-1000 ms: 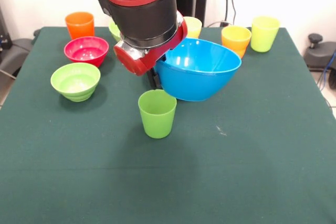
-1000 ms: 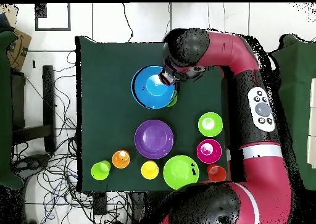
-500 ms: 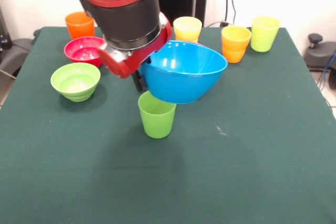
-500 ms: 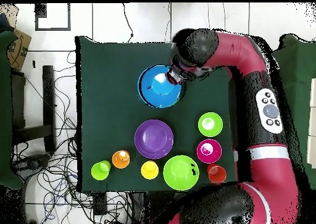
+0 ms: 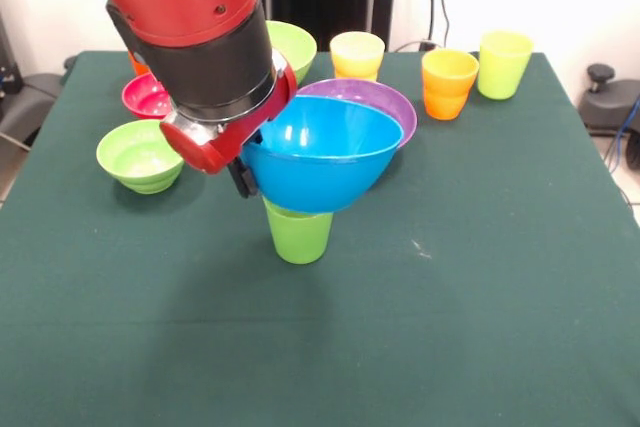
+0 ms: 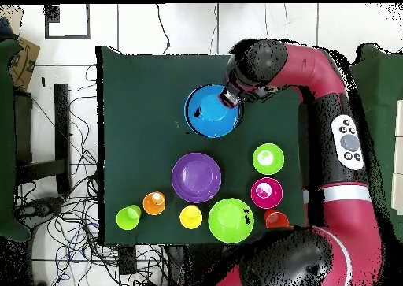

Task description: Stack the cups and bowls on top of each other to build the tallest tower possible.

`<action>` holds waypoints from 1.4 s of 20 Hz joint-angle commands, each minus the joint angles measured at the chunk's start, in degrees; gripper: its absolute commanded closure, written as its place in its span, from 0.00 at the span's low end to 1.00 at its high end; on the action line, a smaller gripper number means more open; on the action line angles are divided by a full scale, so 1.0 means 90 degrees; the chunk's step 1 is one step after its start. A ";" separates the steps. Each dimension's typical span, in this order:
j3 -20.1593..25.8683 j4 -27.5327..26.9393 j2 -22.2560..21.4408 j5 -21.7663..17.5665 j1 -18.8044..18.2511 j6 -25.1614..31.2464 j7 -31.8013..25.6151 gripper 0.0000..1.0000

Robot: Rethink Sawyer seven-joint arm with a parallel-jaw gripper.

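My gripper (image 5: 246, 173) is shut on the left rim of the large blue bowl (image 5: 318, 152), which hangs tilted right over the green cup (image 5: 298, 233). The bowl's bottom covers the cup's rim; whether they touch is unclear. Seen from overhead, the gripper (image 6: 231, 99) grips the blue bowl (image 6: 211, 112), and the green cup is hidden beneath it. The purple bowl (image 5: 388, 105) lies just behind. No tower stands anywhere; every other cup and bowl sits singly.
At the left are the small lime green bowl (image 5: 142, 154) and the red bowl (image 5: 143, 97). Along the back stand the large lime green bowl (image 5: 293, 44), a pale yellow cup (image 5: 357, 53), an orange-yellow cup (image 5: 448, 83) and a yellow-green cup (image 5: 503, 62).
The arm has carried the blue bowl leftward in the front view, from beside the green cup to right above it. The purple and large lime bowls now show behind.
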 commanded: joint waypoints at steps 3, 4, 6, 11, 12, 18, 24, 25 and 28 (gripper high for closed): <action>0.0198 -0.0104 0.0207 -0.0404 -0.0020 0.0330 -0.1923 1.00; 0.0190 -0.0095 0.0213 -0.0407 -0.0016 0.0333 -0.1905 1.00; 0.0170 -0.0110 0.0238 -0.0433 0.0011 0.0350 -0.1878 1.00; 0.0146 -0.0156 0.0257 -0.0506 0.0046 0.0358 -0.1882 1.00; 0.0140 -0.0159 0.0261 -0.0518 0.0050 0.0359 -0.1881 1.00; 0.0086 -0.0218 0.0242 -0.0641 0.0082 0.0438 -0.1940 1.00; 0.0088 -0.0203 0.0224 -0.0650 0.0088 0.0417 -0.1901 1.00; 0.0090 -0.0204 0.0218 -0.0648 0.0092 0.0420 -0.1896 1.00; 0.0085 -0.0255 0.0249 -0.0666 0.0120 0.0485 -0.1891 1.00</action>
